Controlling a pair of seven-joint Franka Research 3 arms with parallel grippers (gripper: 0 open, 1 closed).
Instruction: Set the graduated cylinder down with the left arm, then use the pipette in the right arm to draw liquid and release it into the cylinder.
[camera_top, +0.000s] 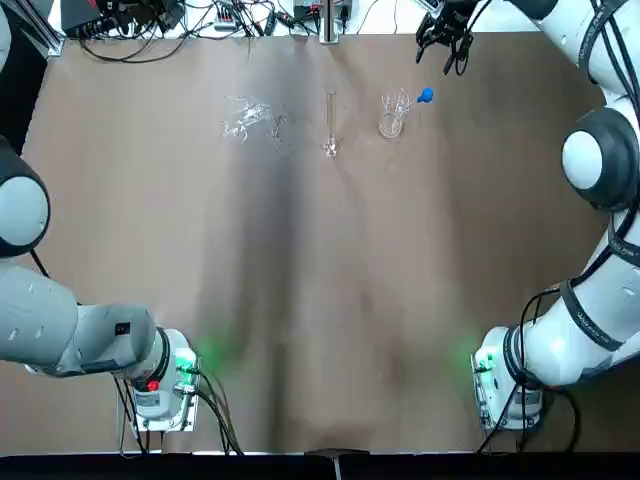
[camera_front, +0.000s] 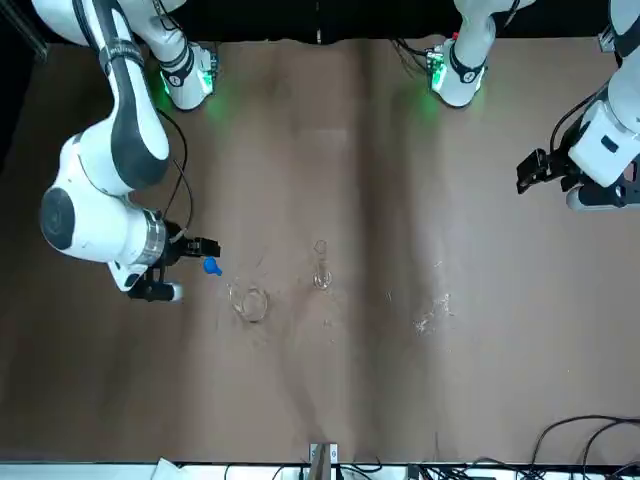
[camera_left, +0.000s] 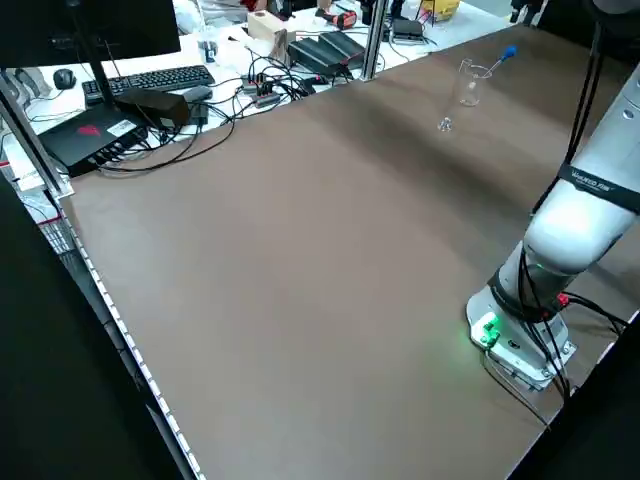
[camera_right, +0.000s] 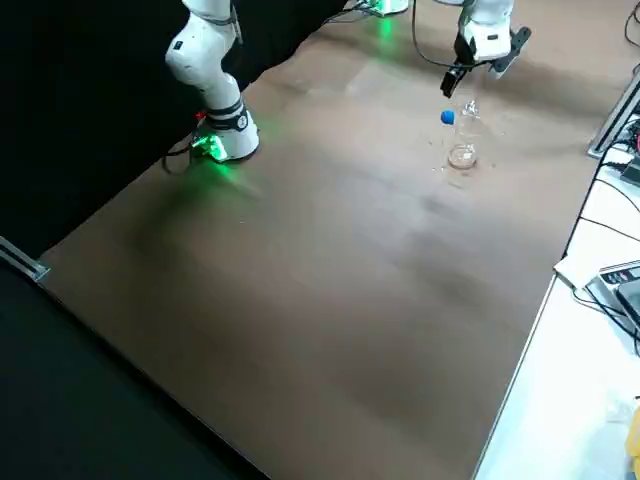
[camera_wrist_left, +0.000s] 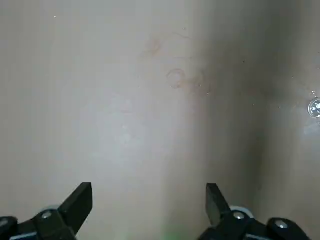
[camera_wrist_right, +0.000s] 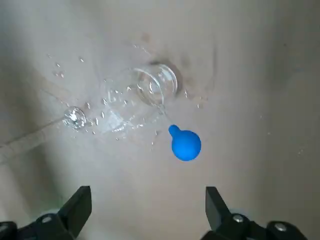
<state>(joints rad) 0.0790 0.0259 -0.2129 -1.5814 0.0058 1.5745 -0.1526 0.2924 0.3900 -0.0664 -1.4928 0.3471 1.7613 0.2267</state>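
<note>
Look to the far middle of the counter (camera_top: 300, 270) for the graduated cylinder (camera_top: 331, 120), upright on its foot, apparently set down already and touched by neither hand. Just right of it, find the beaker (camera_top: 390, 124), with the pipette (camera_wrist_right: 186, 145) leaning in it, blue bulb out over the rim, probably to offer an easy grip and keep the tip by the liquid, whose level cannot be told. With cylinder and beaker so close, likely needs only a short carry between them. At far right, above the counter near the bulb, see the right hand (camera_wrist_right: 148, 202), fingers apart, holding nothing; seems placed for the pick-up. At left, well apart from the glassware, find the left hand (camera_wrist_left: 149, 202), also spread and empty, perhaps kept out of the way. Next, close gently on the bulb and lift straight, to avoid tipping the beaker or squeezing too soon.
</note>
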